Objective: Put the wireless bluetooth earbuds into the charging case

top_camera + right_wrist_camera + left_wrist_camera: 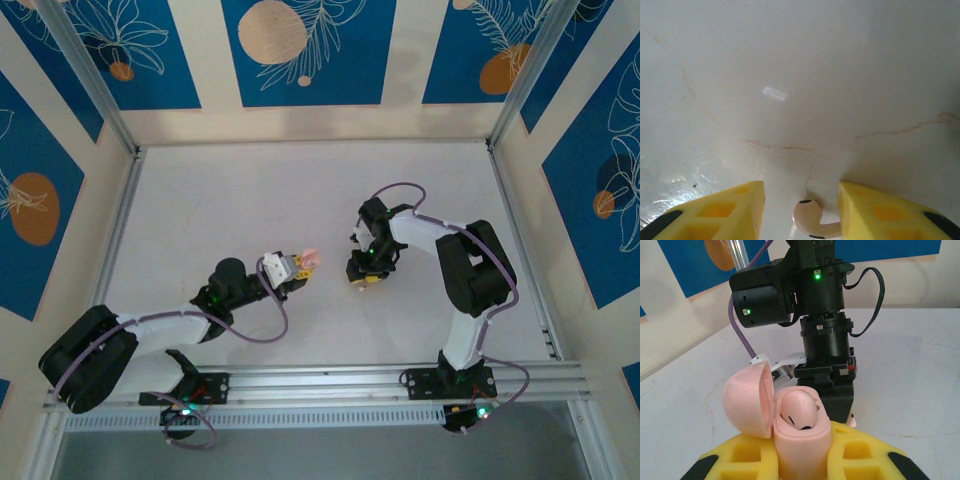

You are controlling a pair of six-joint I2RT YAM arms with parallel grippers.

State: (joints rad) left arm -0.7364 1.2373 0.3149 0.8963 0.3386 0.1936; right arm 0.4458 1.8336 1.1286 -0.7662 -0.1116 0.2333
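Desk (790, 75): white, smooth, slight sheen, faint brownish hairline veins. Fingers (730, 210): yellow, matt, moulded-plastic look, hollow pockets. Earbud (807, 217): pale pink, glossy hard plastic. Charging case (747, 402): pink, smooth satin plastic. Frame rail (330, 378): pale ribbed metal.

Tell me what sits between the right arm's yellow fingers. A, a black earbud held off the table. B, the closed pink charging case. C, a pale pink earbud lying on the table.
C: the right wrist view shows a pale pink earbud lying on the white table in the gap between the right arm's spread fingers, not clamped.
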